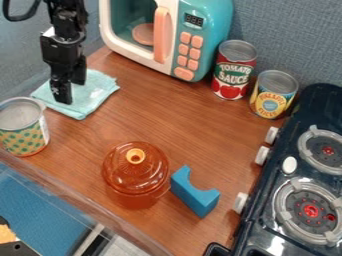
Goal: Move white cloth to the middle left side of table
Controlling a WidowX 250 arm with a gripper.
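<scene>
One cloth point(100, 94), pale blue-green in this view, lies creased on the wooden counter point(157, 112) toward the upper left, between a patterned can point(23, 135) and the single toy microwave point(207, 25). The black arm point(67, 20) comes in from the top edge near the left corner and hangs almost upright, its gripper point(71, 93) pointing down at the cloth, in front of part of it. The gripper is open; I cannot tell whether it touches the cloth.

Three cans stand upright on the counter: the patterned one just beside the cloth, and two near the back wall, a red tomato can point(234, 70) and a yellow-labelled can point(273, 95), close together right of the microwave. One orange lidded jar point(135, 175) stands nearer the front, with one blue notched block point(194, 192) just right of it. One dark stove point(264, 220) is at the right, showing two burners, one behind the other.
</scene>
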